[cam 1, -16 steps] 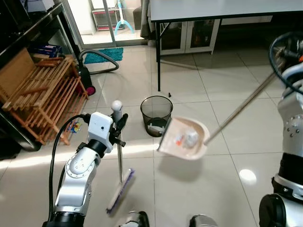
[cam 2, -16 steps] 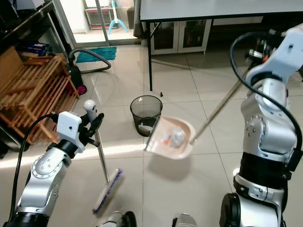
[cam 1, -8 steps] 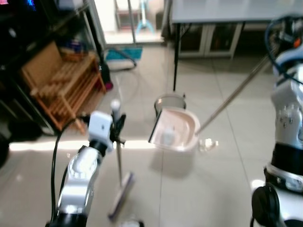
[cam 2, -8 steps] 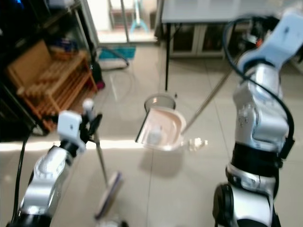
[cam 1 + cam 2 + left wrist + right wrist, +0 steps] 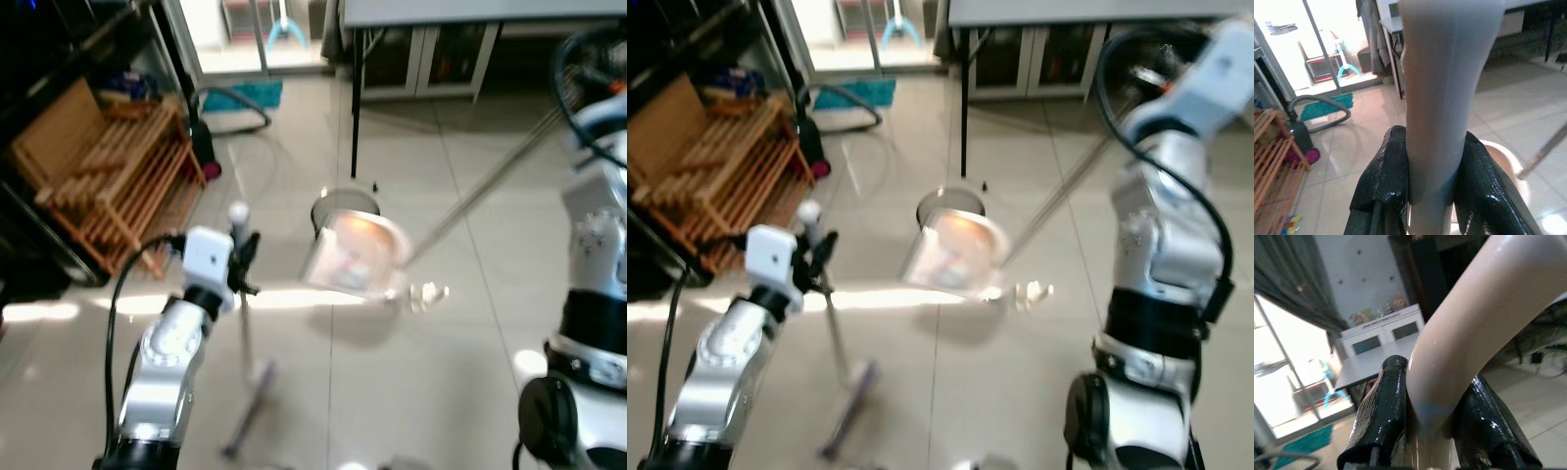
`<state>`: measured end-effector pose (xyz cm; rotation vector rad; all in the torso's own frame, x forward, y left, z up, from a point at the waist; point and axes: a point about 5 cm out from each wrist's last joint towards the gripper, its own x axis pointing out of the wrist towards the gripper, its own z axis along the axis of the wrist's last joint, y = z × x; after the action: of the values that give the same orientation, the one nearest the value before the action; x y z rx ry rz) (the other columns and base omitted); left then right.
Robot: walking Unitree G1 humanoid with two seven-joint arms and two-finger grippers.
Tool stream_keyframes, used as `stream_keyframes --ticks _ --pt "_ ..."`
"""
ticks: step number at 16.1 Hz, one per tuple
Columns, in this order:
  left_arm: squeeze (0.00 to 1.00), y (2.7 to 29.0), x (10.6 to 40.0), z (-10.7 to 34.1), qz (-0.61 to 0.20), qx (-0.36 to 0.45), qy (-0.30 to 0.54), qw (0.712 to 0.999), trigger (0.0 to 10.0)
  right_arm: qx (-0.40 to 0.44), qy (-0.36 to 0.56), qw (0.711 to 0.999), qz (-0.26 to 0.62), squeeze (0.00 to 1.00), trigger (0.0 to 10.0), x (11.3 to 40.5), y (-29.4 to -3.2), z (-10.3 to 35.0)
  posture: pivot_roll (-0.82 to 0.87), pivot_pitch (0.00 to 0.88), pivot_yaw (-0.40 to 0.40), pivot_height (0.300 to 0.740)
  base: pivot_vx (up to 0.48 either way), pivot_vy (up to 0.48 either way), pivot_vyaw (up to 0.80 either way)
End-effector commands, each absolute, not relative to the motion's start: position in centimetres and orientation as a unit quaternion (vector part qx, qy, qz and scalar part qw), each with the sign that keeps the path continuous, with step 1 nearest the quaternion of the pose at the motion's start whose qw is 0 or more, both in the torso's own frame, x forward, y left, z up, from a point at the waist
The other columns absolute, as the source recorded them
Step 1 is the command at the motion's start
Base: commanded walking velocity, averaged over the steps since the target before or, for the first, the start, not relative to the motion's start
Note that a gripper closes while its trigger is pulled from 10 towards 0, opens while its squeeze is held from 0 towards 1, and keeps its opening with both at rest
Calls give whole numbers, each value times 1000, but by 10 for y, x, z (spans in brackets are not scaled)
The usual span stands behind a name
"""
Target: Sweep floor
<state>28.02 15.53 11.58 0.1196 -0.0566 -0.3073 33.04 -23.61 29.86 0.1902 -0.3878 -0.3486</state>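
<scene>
Dustpan [image 5: 351, 257] tilted over the near rim of the bin [image 5: 343, 207], long handle [image 5: 490, 183] running up and away from the bin to the right gripper [image 5: 1422, 431], clamped on its top end. Crumpled scrap [image 5: 429, 293] on the tiles just beside the bin. Broom [image 5: 245, 333] well to the bin's left, upright, pinched by the left gripper [image 5: 1425, 191].

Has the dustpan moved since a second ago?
Yes. The dustpan has swung toward the bin, now overlapping its rim and tipped steeper; earlier it hung beside it.
</scene>
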Motion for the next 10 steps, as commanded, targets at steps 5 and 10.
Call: stream_keyframes --ticks 5,10 --pt "0 165 282 126 -138 83 -45 986 10000 104 -233 956 -146 0 10000 332 -222 315 7 72 65 740 436 0 0" --pt "0 166 282 125 -139 85 -44 986 10000 108 -240 953 -152 0 10000 332 -223 315 12 68 69 740 439 0 0"
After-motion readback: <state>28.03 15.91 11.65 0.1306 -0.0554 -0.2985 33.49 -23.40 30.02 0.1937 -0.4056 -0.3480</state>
